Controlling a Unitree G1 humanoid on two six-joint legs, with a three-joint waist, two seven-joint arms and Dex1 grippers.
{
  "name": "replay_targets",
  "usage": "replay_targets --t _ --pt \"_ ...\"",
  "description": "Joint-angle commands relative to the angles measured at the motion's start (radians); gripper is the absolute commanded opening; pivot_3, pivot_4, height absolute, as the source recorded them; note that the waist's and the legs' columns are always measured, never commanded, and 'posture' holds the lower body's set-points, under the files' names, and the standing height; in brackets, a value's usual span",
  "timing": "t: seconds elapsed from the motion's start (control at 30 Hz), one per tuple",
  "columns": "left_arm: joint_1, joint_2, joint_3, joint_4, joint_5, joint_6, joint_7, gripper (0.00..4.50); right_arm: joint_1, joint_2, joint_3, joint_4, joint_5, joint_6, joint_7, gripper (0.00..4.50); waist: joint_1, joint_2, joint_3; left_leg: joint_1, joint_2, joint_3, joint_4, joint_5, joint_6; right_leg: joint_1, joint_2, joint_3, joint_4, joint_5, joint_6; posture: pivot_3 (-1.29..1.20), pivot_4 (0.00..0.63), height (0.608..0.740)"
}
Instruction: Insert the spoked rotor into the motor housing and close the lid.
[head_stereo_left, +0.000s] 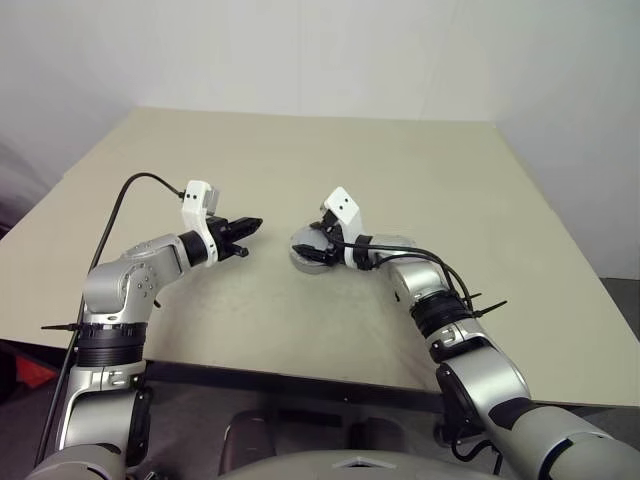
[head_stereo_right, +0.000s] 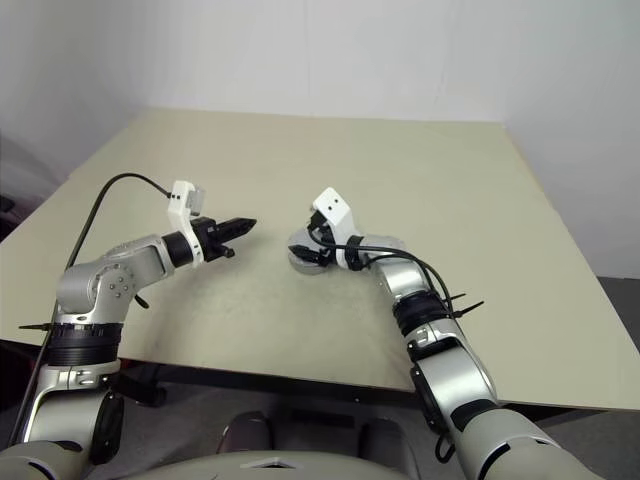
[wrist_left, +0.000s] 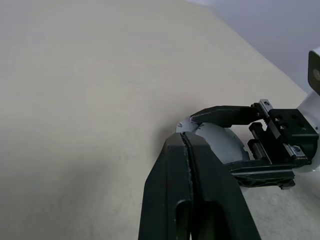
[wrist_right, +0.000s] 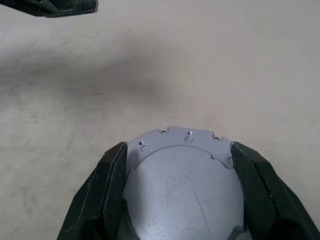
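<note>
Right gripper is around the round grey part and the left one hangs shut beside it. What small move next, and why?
Probably open the right gripper and back off: its fingers straddle the grey motor housing, which sits on the table already capped, with the shut left gripper hanging clear of it.

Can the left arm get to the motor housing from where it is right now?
Probably yes: bare table lies between the left gripper and the motor housing. But the right gripper already straddles the housing, so it crowds the approach.
</note>
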Motion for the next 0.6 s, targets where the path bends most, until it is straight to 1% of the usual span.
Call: replay_targets --t 0.03,0.2,0.27,0.6 --pt "-0.006 0.017 0.028 -0.036 -0.016 -0.003 0.003 0.0 0.02 -0.014 0.032 0.093 -0.069 -0.008 -0.035 3.18 0.0 0.0 0.0 0.001 0.0 0.0 0.0 0.0 0.0 0.001 0.0 0.0 0.0 0.0 0.0 0.0 0.0 0.74" --pt "-0.006 0.015 0.027 -0.039 -0.02 0.002 0.007 0.0 0.02 -0.02 0.041 0.14 -0.085 -0.051 -0.048 3.18 0.0 0.001 -0.001 0.008 0.0 0.0 0.0 -0.001 0.002 0.007 0.0 0.0 0.0 -0.001 0.001 0.0 0.0 0.74" --pt "-0.005 0.015 0.027 -0.039 -0.022 0.004 0.007 0.0 0.007 -0.017 0.028 0.161 -0.08 -0.059 -0.071 3.18 0.0 0.001 -0.002 0.008 0.0 0.0 0.0 -0.001 0.002 0.007 -0.001 0.0 0.0 -0.004 0.007 0.0 0.0 0.74" --pt "-0.008 0.011 0.03 -0.038 -0.029 0.008 0.014 0.0 -0.021 -0.009 0.014 0.164 -0.062 -0.054 -0.06 3.18 0.0 0.001 -0.002 0.007 0.0 0.0 -0.001 -0.001 0.002 0.007 -0.001 0.0 0.0 -0.004 0.007 0.0 0.0 0.74"
